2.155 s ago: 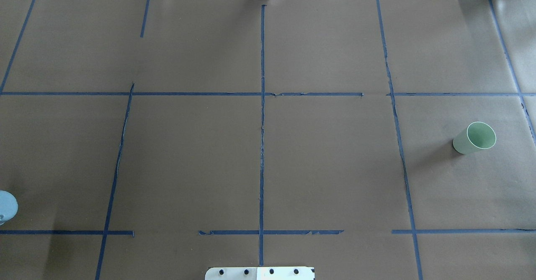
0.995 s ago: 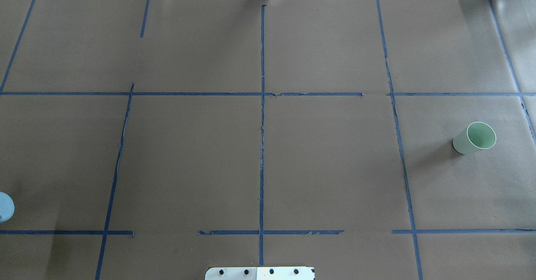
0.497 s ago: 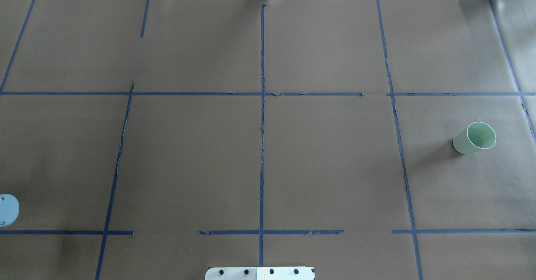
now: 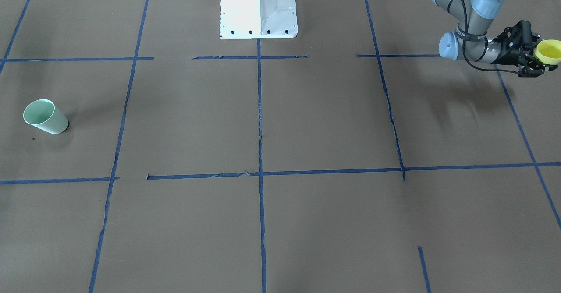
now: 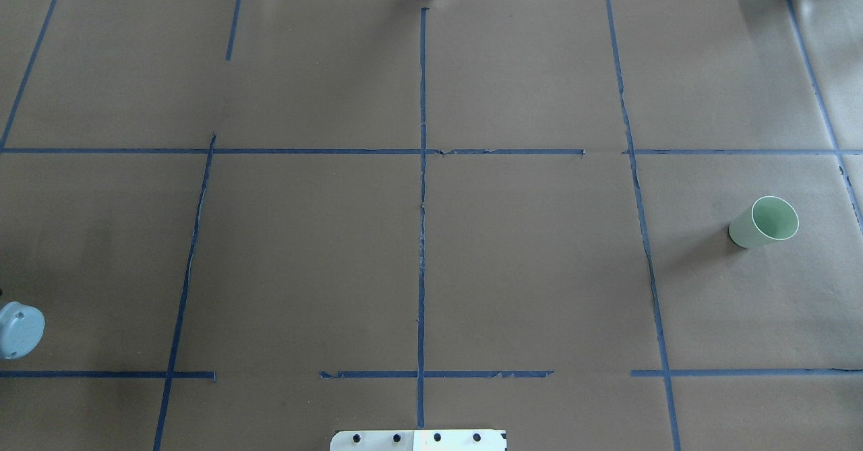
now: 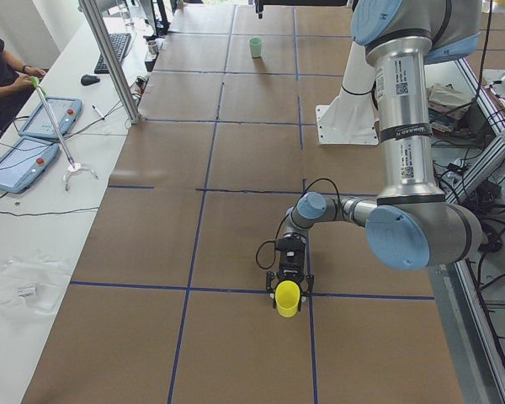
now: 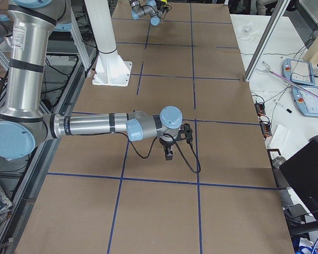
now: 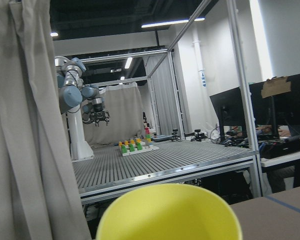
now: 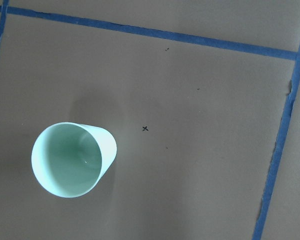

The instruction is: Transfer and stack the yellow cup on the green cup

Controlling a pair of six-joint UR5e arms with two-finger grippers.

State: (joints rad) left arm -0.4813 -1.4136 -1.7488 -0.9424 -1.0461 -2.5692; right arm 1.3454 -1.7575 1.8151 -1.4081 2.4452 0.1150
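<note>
Brown-papered table (image 5: pixel 303 249) gridded in blue tape (image 5: pixel 422 235): yellow cup (image 4: pixel 548 51) in the left gripper (image 4: pixel 535 55), green cup (image 4: pixel 45 117) at the opposite end.
Yellow cup is at the table's far left end, near a tape crossing, fingers clamped on its sides. The gripper lies roughly level and points outward past the table end. The cup is clear of the paper. Green cup stands upright, mouth up, on the robot's right end, well apart from the yellow one, with a small black cross mark (image 9: pixel 145 128) on the paper near it. Right gripper (image 7: pixel 169 154) hangs over that end pointing down, and its wrist view looks into the green cup. Its fingers show only from the side, so apart or together: can't tell. White base (image 4: pixel 258 8) sits mid-table at the robot's edge.
</note>
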